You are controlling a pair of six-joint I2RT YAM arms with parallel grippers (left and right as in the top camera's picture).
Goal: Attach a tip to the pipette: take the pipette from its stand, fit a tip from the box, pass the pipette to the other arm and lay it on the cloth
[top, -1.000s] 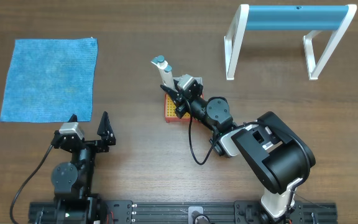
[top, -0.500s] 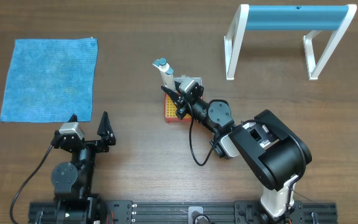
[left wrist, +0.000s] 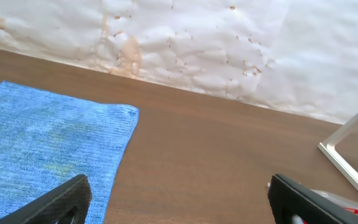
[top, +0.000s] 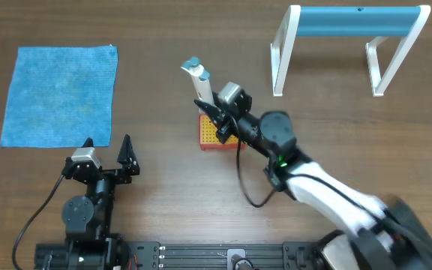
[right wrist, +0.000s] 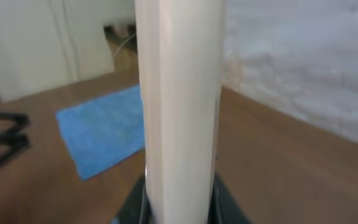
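Note:
A white pipette with a blue cap stands upright in my right gripper, which is shut on its body just above the orange tip box. Up close in the right wrist view the pipette is a broad white column. The blue cloth lies flat at the far left of the table, and it also appears as the blue cloth in the left wrist view. My left gripper rests open near its base, below the cloth, with nothing between its fingers.
A white and blue pipette stand occupies the back right; its leg appears in the left wrist view. A black cable loops beside the right arm. Bare wooden table lies between the cloth and the tip box.
The right arm has stretched out and lifted, carrying the pipette slightly up and away from the tip box. The left arm has kept still.

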